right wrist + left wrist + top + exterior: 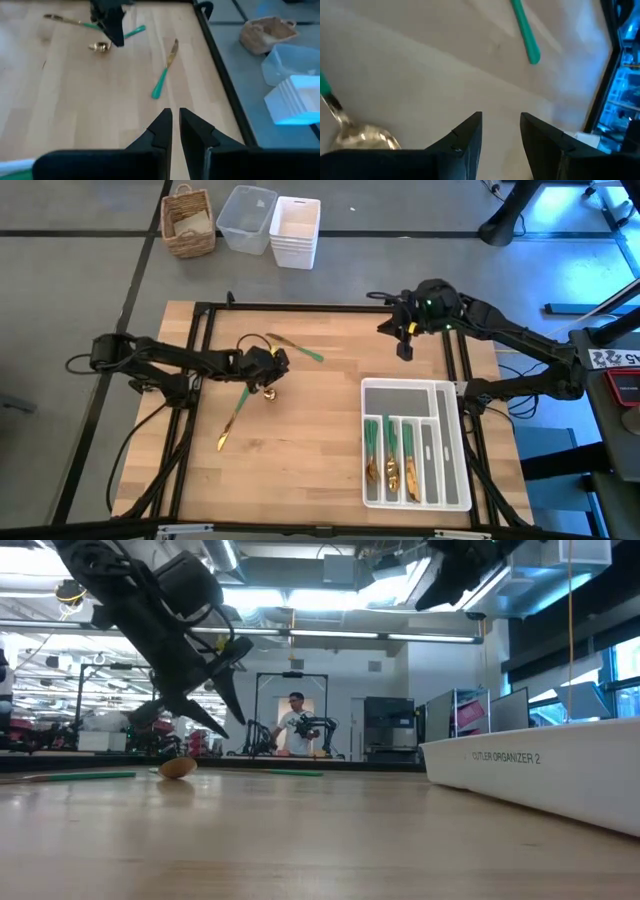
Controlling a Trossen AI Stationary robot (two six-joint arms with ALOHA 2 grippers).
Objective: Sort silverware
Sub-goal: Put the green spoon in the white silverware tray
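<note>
Best lowering the spread left tool (268, 370), left of frame centre, squarely over the spoon (270, 391) on the bench (320, 450), then pinching its green handle; right tool (405, 350) nearly pressed together, empty, upper right.

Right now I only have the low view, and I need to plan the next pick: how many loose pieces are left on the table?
Observer: Three. There's a spoon, a knife beyond it, and a third piece lying diagonally on the spoon's other side.
Operator: Is the left tool centred over the spoon?
Observer: No. The left tool is open, but the spoon's bowl lies off to one side, not between its fingers.
Operator: And the right arm?
Observer: The right tool hangs closed and empty near the table's back edge, away from the tray.
</note>
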